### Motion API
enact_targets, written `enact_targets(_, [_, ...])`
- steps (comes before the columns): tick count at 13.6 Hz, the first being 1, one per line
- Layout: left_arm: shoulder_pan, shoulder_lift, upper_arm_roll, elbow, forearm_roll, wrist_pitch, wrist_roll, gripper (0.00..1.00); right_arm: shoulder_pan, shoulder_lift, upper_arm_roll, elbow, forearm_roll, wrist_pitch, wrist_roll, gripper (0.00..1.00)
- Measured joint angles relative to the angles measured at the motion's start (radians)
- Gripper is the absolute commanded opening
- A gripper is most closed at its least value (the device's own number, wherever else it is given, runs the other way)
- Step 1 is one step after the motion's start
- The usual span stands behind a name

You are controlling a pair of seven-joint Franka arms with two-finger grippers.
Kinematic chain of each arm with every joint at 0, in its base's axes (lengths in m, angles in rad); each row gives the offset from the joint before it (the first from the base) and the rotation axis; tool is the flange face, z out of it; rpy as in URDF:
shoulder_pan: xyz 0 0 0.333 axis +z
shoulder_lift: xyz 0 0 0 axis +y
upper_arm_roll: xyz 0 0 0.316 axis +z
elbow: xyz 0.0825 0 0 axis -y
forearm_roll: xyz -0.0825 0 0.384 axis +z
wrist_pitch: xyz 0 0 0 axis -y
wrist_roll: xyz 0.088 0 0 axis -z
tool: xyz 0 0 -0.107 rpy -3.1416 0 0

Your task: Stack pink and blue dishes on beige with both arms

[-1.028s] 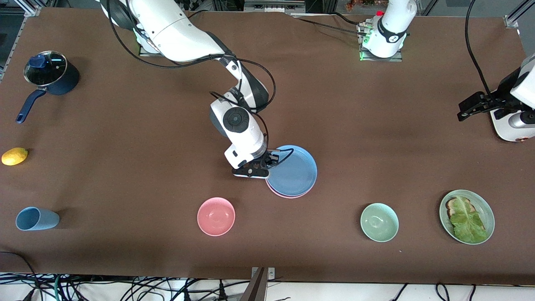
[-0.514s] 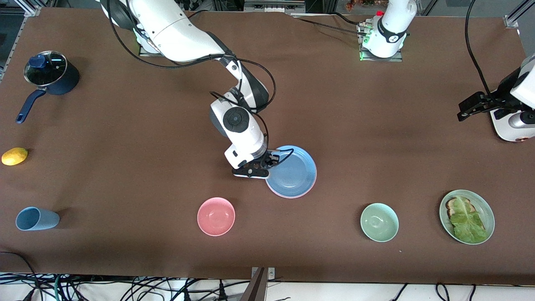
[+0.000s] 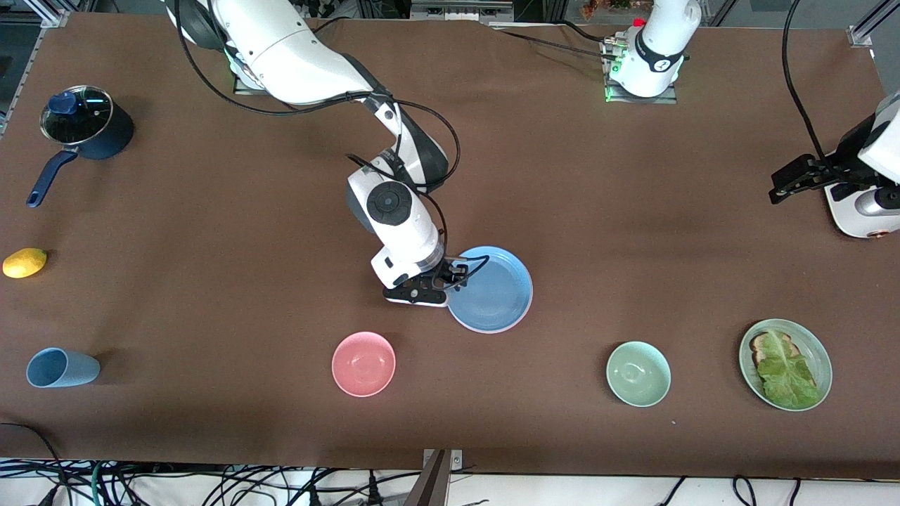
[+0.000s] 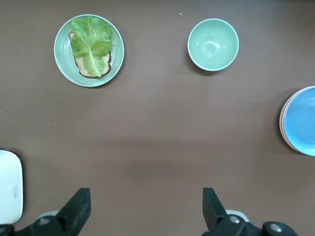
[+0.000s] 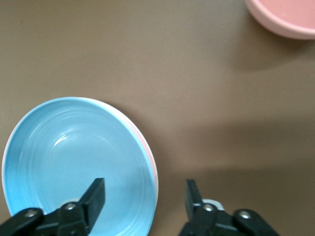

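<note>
Blue plate, pink plate

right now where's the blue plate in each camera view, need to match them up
Front view: blue plate mid-table, top of the stack, the right gripper open over its rim.
Left wrist view: the plate is cut by the picture's edge, a pink rim showing under it.
Right wrist view: the plate fills the area by the gripper's fingers.
Shared landmark: the pink plate peeking out beneath the blue one.
</note>
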Motion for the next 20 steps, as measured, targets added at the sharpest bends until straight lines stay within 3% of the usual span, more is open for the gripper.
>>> enact_targets(5, [0.0,0.0,0.0,0.0,0.0,0.0,0.0,1.0,-0.029,-0.056,-0.035,0.012,-0.002,-0.118,-0.024,1.0])
enact_targets(9, [0.0,0.001,0.0,0.0,0.0,0.0,0.0,1.0,-0.086,-0.149,-0.075,0.013,-0.002,-0.299,-0.208,1.0])
enact_targets(13, [0.0,0.001,0.0,0.001,0.0,0.0,0.0,1.0,-0.119,-0.276,-0.159,-0.004,-0.002,-0.5,-0.376,1.0])
enact_targets(20, [0.0,0.002,0.0,0.002,0.0,0.0,0.0,1.0,-0.273,-0.669,-0.174,-0.293,-0.002,-0.679,-0.6,1.0])
